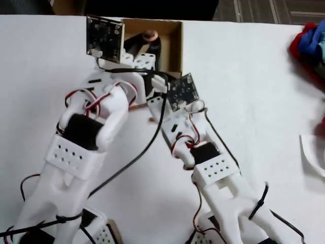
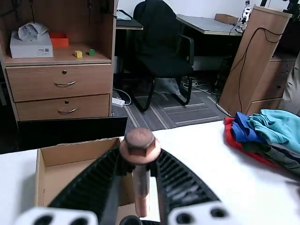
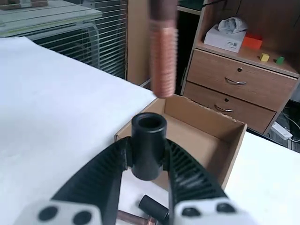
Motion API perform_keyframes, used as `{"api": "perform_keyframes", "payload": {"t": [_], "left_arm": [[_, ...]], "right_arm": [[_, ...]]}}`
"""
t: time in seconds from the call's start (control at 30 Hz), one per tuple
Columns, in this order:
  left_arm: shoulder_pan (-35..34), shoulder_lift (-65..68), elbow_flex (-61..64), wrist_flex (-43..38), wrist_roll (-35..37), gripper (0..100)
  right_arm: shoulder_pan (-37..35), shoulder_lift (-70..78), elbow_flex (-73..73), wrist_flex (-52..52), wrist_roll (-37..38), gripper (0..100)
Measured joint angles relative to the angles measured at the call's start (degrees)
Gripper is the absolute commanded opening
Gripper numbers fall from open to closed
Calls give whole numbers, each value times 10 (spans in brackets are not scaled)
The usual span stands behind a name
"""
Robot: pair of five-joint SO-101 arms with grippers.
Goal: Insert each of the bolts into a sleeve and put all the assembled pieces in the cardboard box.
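My left gripper [image 2: 139,157] is shut on a copper bolt [image 2: 139,145], gripped just under its hex head with the shank hanging down. In the high view that bolt [image 1: 149,35] is over the cardboard box [image 1: 172,48] at the table's far edge. My right gripper [image 3: 148,150] is shut on an upright black sleeve [image 3: 149,140], bore facing up. The bolt's threaded end [image 3: 162,56] hangs just above the sleeve and apart from it. A loose black sleeve [image 3: 153,208] and a copper bolt [image 3: 133,219] lie on the table below the right gripper.
The open cardboard box [image 2: 51,164] [image 3: 206,136] stands right behind both grippers. A pile of coloured clothes [image 1: 310,40] [image 2: 262,136] lies at the far right, and a white curved object [image 1: 311,152] at the right edge. Black cables run between the arms.
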Motion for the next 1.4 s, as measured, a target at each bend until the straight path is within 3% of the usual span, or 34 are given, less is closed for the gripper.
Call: {"api": "perform_keyframes", "payload": {"t": [0.8, 1.17, 1.4], "left_arm": [[-12, -1, 25, -5, 1, 26], [9, 0, 116, -4, 1, 26], [12, 0, 116, -4, -40, 70]], "right_arm": [[-1, -91, 0, 57, 0, 20], [-1, -76, 1, 57, -2, 20], [-1, -76, 1, 57, -2, 21]]}}
